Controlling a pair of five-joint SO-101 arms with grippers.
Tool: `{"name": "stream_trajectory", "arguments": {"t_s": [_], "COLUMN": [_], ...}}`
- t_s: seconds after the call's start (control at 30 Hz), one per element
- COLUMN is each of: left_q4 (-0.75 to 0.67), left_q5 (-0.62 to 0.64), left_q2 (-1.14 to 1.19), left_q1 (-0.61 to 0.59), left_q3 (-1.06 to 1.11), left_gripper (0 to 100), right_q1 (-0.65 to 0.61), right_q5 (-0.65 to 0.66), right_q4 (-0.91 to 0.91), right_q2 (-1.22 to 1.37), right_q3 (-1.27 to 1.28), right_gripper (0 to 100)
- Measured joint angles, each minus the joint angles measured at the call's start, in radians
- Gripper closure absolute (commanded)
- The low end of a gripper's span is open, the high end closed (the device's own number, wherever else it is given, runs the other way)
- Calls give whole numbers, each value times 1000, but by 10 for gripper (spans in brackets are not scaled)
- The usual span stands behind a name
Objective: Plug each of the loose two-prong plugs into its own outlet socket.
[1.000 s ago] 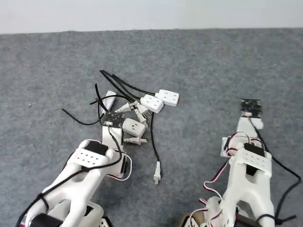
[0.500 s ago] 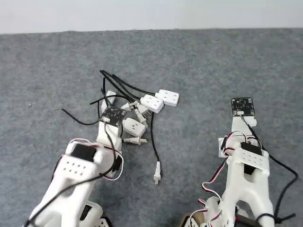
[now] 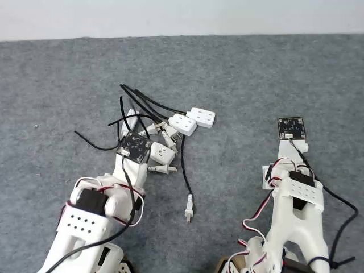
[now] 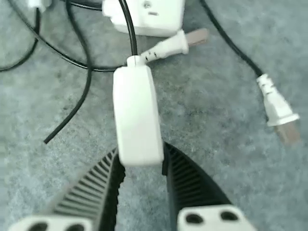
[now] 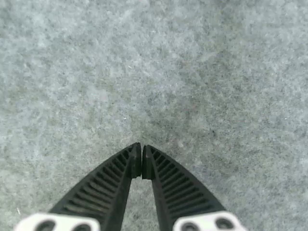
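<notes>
My left gripper [image 4: 140, 155] is shut on the near end of a long white outlet socket [image 4: 137, 113], which is held up above the grey carpet. Its black cord [image 4: 129, 29] runs away from the far end. Just beyond it a white two-prong plug [image 4: 173, 44] lies beside another white socket [image 4: 149, 14]. A loose plug [image 4: 276, 108] on a black cord lies off to one side, also in the high view [image 3: 188, 207]. Two more sockets [image 3: 183, 124] [image 3: 201, 117] sit at the back of the cable tangle. My right gripper [image 5: 141, 162] is shut, holding nothing, above bare carpet.
Black cords [image 3: 142, 105] fan out from the tangle toward the back left. The left arm [image 3: 91, 210] leans over the tangle's near side. The right arm [image 3: 298, 193] stands well to the right, apart from the cables. Grey carpet [image 3: 256, 79] covers the table.
The left arm's body has drawn back toward the near edge while its wrist stayed over the tangle. The right wrist shifted slightly left a second ago and has held still since.
</notes>
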Motion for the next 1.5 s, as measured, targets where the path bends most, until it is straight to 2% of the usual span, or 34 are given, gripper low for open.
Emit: {"name": "stream_trajectory", "arguments": {"t_s": [0.27, 0.43, 0.57, 0.77, 0.9, 1.0, 1.13, 1.33, 1.5], "left_q4": [-29, -31, -28, 25, 32, 26, -61, -153, -155], "left_q5": [0, 0, 2, 3, 3, 3, 8, 112, 123], "left_q2": [170, 195, 153, -2, -17, 49, 221, 497, 523], "left_q1": [8, 8, 6, -114, -126, -129, -129, -133, -135], "left_q3": [0, -5, -23, -80, -80, -80, -80, -140, -152], "left_gripper": [853, 864, 884, 918, 964, 988, 987, 987, 987], "right_q1": [0, 0, 0, 0, 0, 0, 0, 0, 0], "right_q5": [0, 3, 3, 3, 3, 3, 3, 3, 3], "right_q4": [0, 0, 0, 0, 0, 0, 0, 0, 0], "right_q2": [0, 0, 0, 0, 0, 0, 0, 0, 0], "right_q3": [0, 0, 0, 0, 0, 0, 0, 0, 0], "right_gripper": [987, 987, 989, 989, 989, 989, 989, 989, 989]}}
